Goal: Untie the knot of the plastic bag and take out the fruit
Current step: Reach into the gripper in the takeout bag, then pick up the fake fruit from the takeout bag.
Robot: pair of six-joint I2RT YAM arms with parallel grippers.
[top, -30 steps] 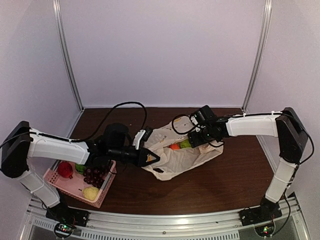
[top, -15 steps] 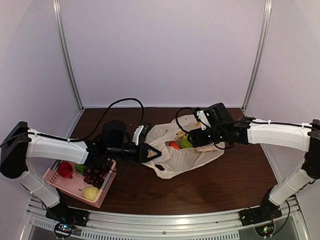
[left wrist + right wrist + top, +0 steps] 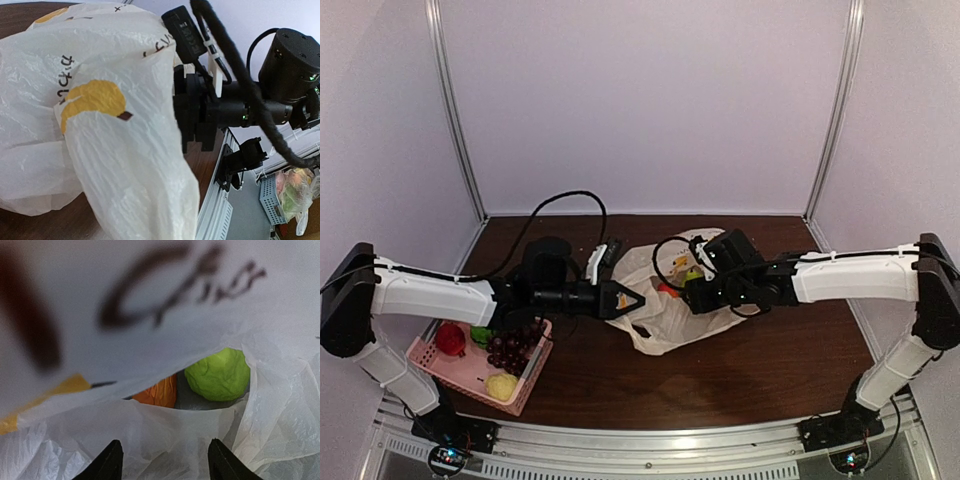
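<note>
Lab test booth: white panels (image 3: 640, 100), aluminium posts (image 3: 454, 100).

left arm (image 3: 430, 293), right arm (image 3: 850, 275): white shells, black joints | cable (image 3: 570, 197): black, looped | right gripper (image 3: 165, 442): black pointed fingers (image 3: 107, 462) | bases (image 3: 455, 432): black, LEDs

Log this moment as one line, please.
left pincer: shut on bag | right pincer: open at bag mouth | inside: green fruit, orange fruit

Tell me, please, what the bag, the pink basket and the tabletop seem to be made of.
The bag: thin plastic film, translucent and slightly glossy, judging by its crinkles. The pink basket: probably rigid moulded plastic, uniformly pink. The tabletop: dark brown, wood or wood-look laminate; I cannot tell which.
</note>
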